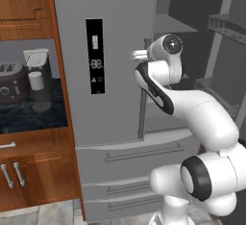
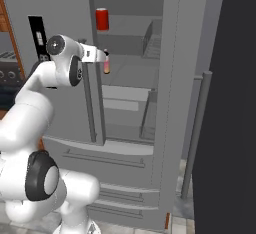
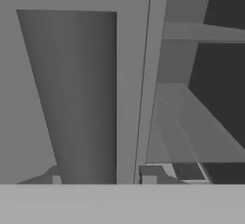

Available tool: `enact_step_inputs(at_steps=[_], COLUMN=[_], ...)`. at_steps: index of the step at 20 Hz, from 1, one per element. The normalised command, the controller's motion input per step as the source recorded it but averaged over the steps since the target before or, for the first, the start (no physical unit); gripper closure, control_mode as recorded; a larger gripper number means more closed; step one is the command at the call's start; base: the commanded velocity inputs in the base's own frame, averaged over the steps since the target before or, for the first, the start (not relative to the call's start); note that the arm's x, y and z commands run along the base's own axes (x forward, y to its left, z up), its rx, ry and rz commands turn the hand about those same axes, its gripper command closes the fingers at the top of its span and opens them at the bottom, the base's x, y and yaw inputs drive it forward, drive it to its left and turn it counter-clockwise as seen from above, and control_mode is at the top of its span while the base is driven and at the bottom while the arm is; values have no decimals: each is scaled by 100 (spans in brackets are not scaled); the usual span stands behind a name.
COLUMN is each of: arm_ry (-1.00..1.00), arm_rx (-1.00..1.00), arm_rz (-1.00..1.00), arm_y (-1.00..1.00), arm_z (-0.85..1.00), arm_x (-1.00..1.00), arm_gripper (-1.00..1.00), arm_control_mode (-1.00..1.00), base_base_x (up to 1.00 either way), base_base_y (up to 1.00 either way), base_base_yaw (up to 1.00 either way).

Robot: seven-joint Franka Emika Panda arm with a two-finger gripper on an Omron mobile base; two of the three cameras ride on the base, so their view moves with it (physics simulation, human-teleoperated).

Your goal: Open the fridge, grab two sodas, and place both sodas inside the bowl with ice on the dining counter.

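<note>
Grey fridge stands with its right door swung open. White arm reaches from the left to the handle of the fridge's left door; the fingers are around it, but whether they grip it cannot be told. Red can sits on the shelf above the slim pink soda.

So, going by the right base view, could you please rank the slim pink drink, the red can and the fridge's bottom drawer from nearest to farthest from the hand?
1. Slim pink drink: closest to the hand, just inside the fridge.
2. Red can: on the shelf above.
3. Bottom drawer: far below, near the floor.
</note>
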Motion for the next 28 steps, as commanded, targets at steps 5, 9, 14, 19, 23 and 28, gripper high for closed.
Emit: enact_step_inputs(at_steps=[5, 9, 14, 19, 23, 28], arm_ry=[0, -1, 0, 0, 0, 0], arm_rx=[0, 0, 0, 0, -1, -2], arm_rz=[4, 5, 6, 8, 8, 8], arm_y=[44, 66, 70, 59, 61, 68], arm_z=[0, 0, 0, 0, 0, 0], arm_x=[-8, -38, -59, -79, -99, -100], arm_gripper=[100, 100, 100, 100, 100, 100], arm_control_mode=[-100, -100, -100, -100, -100, -100], base_base_x=[0, 0, 0, 0, 0, 0], base_base_y=[0, 0, 0, 0, 0, 0], base_base_yaw=[0, 0, 0, 0, 0, 0])
